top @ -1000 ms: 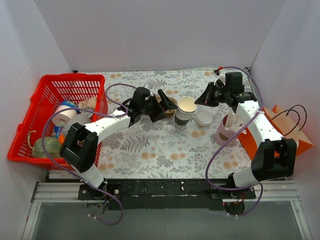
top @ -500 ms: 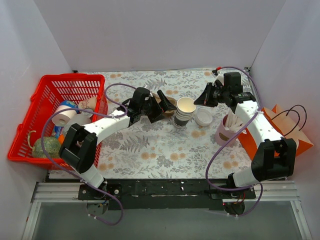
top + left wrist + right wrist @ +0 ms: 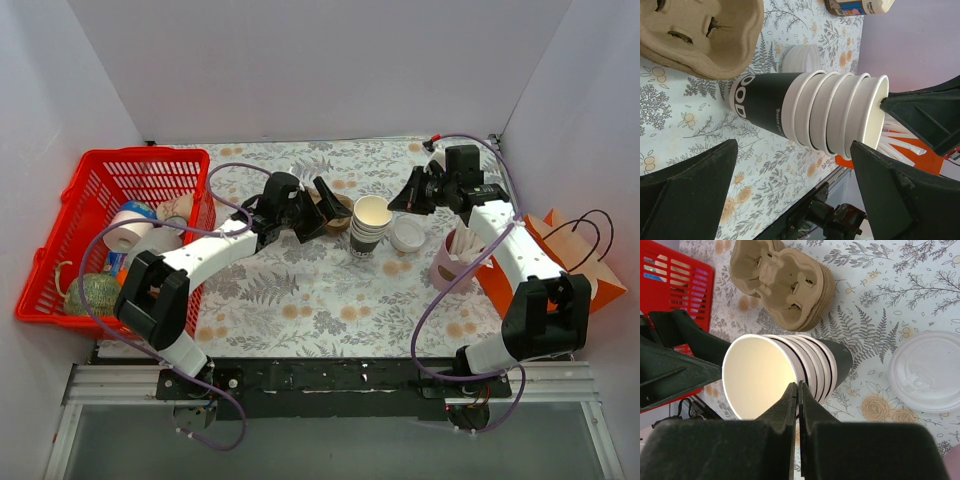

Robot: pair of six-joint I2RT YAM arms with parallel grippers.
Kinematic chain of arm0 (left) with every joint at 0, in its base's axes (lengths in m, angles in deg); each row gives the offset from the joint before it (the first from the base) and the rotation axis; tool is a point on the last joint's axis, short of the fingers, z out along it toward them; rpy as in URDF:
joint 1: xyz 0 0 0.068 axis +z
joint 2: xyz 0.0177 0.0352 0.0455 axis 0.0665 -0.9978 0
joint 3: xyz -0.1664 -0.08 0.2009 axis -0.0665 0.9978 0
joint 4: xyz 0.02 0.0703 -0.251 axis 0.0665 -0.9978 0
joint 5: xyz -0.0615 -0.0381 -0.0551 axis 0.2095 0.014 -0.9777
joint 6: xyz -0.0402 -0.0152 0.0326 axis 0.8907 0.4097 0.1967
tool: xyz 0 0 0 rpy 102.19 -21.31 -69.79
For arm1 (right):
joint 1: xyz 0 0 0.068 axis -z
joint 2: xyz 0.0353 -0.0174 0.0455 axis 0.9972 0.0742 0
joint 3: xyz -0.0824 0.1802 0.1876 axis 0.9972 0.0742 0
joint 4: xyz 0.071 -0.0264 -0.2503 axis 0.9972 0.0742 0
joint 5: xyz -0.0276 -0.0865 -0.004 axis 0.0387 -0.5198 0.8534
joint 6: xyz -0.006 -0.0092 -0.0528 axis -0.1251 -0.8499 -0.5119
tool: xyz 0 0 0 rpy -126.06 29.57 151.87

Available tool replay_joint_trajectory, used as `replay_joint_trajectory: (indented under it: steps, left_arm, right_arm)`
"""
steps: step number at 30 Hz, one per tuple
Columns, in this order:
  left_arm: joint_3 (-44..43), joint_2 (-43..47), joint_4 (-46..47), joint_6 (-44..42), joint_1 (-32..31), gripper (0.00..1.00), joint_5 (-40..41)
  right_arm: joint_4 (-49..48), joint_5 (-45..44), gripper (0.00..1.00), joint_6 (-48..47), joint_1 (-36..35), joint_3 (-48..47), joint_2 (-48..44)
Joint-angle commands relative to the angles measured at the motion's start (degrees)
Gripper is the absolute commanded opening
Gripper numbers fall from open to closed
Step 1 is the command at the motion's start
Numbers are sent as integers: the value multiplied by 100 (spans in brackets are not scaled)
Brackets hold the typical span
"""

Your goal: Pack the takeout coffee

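cup stack (image 3: 765, 375) rim in right tool (image 3: 797, 386)

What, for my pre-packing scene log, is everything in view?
cup stack: one, cream cups in a dark bottom cup, table centre
lid: at least one, white, right of the stack
drink carriers: stacked, brown, left of the stack
basket: one, red, far left, holding assorted items
pink cup: one, holds white sticks, right side
bag: one, orange, right edge
left end effector: black, open, beside the stack
right end effector: black, pinching the stack's top rim
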Motion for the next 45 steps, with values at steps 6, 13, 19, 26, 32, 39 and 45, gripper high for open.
replay_joint_trajectory:
  steps: [6,13,19,26,32,39,45]
  left_arm:
    - [-321,-238,31,-128,-54,98,-208]
    - [-84,-335,-74,-119,-63,98,-112]
    - [-92,-458,-163,-145,-81,98,-24]
    - [-206,-599,-189,-181,-151,98,-15]
    - [-268,-529,-189,-198,-186,98,-174]
    - [-268,-151,-294,-312,-186,98,-15]
    - [-321,-72,-347,-356,-186,98,-33]
  right_arm:
    - [-349,692,1,95,-73,6,26]
    - [-929,1167,1,508,-73,208,-211]
    - [-1518,1650,1,1123,-55,446,-422]
    - [-2158,2054,1,1632,-64,700,-616]
    - [-1475,1458,1,1167,-12,533,-484]
    - [-1203,835,1,930,261,183,-247]
    - [-744,-248,1,315,560,-477,140]
